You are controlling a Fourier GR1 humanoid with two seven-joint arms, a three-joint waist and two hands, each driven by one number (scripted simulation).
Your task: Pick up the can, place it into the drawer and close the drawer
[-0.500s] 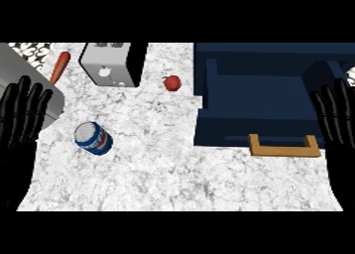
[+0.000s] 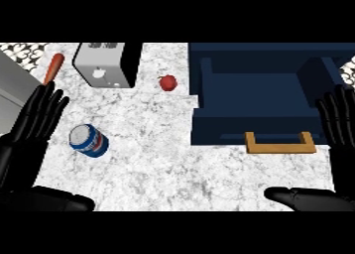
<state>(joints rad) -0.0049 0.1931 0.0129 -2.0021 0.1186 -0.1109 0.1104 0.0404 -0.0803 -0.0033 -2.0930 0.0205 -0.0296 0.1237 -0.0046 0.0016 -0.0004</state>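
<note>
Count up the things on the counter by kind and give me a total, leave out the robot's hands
Can: 1
Toaster: 1
Apple: 1
Hot dog: 1
Drawer: 1, open
Total: 5

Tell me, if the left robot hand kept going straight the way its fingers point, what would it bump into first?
Probably the hot dog. The left robot hand points up and slightly right, toward it. Height is hard to judge, so it might pass above it instead.
</note>
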